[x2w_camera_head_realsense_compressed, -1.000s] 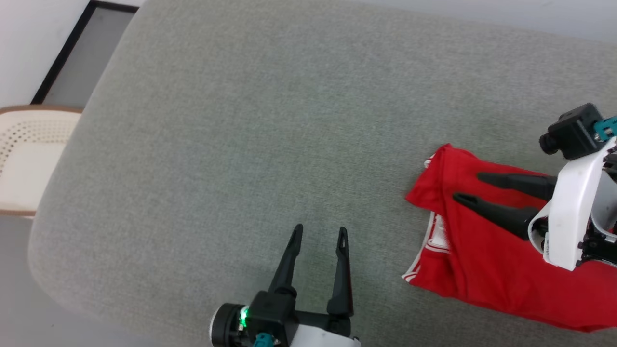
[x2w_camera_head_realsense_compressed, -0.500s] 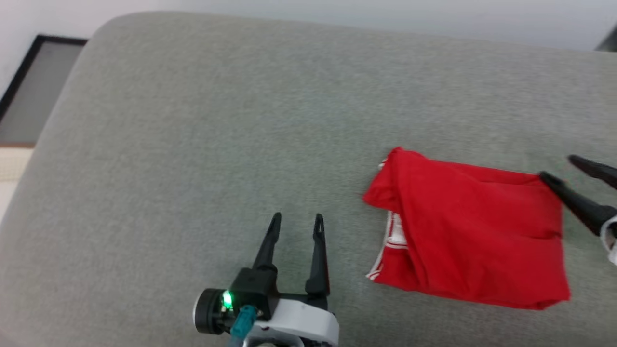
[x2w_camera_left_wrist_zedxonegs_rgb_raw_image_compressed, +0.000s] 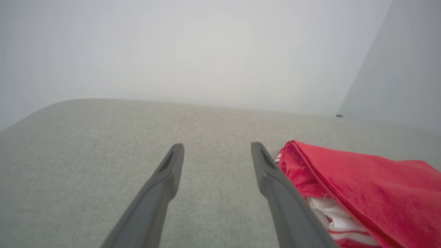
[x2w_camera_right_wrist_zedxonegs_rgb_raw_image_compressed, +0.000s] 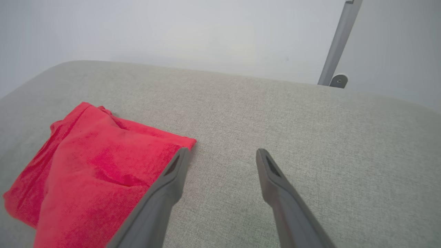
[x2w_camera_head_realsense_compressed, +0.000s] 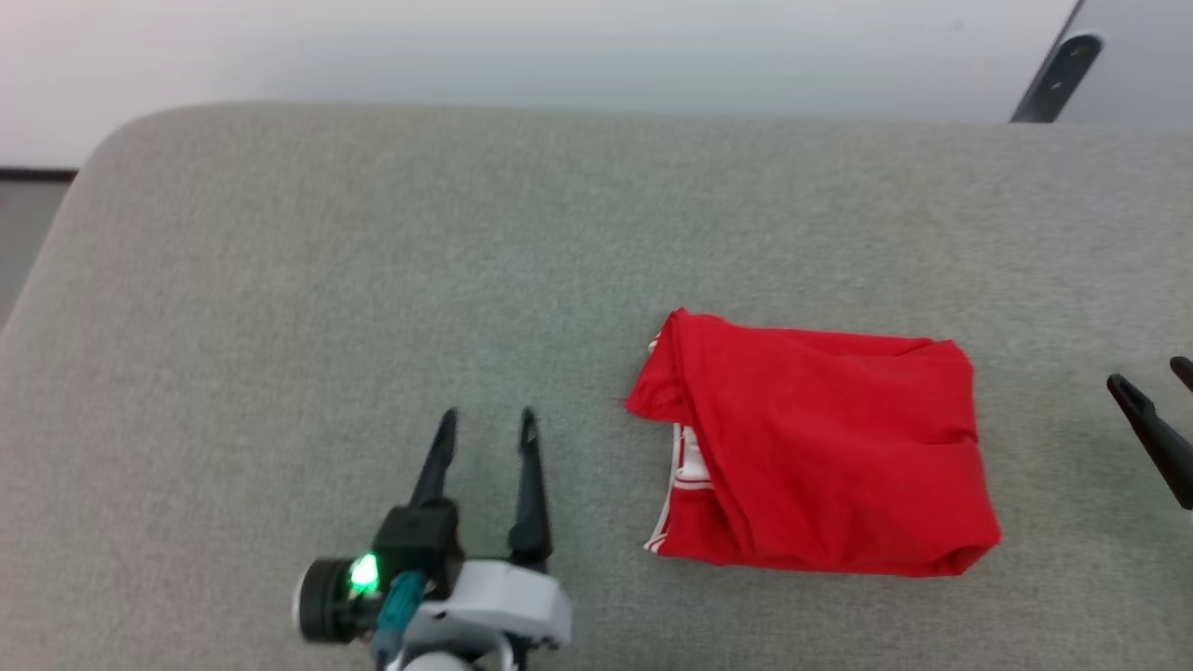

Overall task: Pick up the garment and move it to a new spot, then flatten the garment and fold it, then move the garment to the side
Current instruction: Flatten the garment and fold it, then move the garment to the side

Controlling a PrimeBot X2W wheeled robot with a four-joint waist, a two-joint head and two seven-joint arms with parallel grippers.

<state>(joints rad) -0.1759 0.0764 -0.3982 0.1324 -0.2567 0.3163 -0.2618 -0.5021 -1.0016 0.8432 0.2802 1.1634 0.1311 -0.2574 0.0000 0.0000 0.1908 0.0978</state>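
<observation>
garment [x2w_camera_head_realsense_compressed: 829, 466] lies folded, red, white-striped trim peeking out.

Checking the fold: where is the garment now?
In the head view the folded garment lies right of centre on the grey cushion, between the left gripper and the right gripper, apart from both.

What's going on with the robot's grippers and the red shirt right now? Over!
Left gripper jaws open, empty, beside the garment. Right gripper jaws open, empty, on its other side. Garment folded, lying on the grey cushion. Nothing blocking it.
</observation>
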